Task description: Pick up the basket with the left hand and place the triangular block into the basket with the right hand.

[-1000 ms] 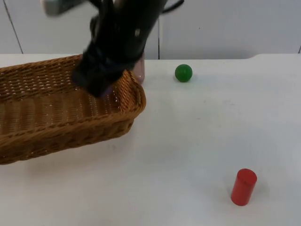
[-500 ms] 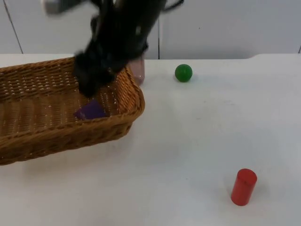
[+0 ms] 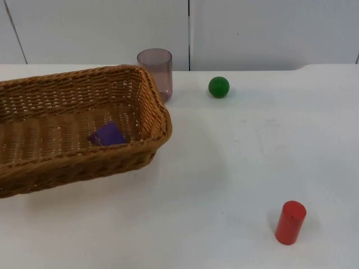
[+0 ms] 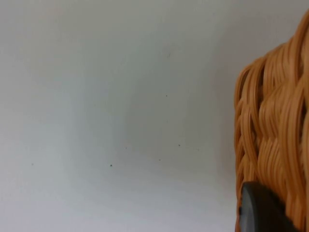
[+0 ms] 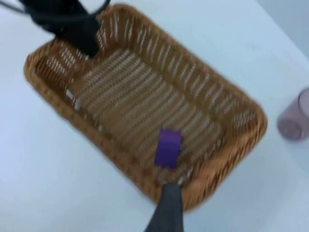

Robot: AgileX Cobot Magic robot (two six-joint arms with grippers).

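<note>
The woven brown basket (image 3: pixel 148 95) takes up the left of the top view, its left end cut off by the picture's edge. The purple triangular block (image 3: pixel 107 134) lies loose on the basket floor near its right end, also seen as the block (image 5: pixel 168 147) from the right wrist. My left gripper (image 5: pixel 86 42) is shut on the rim at the basket's far short end (image 5: pixel 46 63); in the left wrist view its fingertip (image 4: pixel 263 212) rests against the wicker wall (image 4: pixel 275 140). My right gripper (image 5: pixel 166 212) hangs above the basket, open and empty.
A translucent purple cup (image 3: pixel 155 72) stands just behind the basket's right end. A green ball (image 3: pixel 219 87) lies to the cup's right. A red cylinder (image 3: pixel 290 222) stands upright at the front right. White table (image 3: pixel 235 157) stretches between them.
The right arm, low over the basket a second ago, let the purple block drop inside and has risen out of the top view. The basket has barely shifted.
</note>
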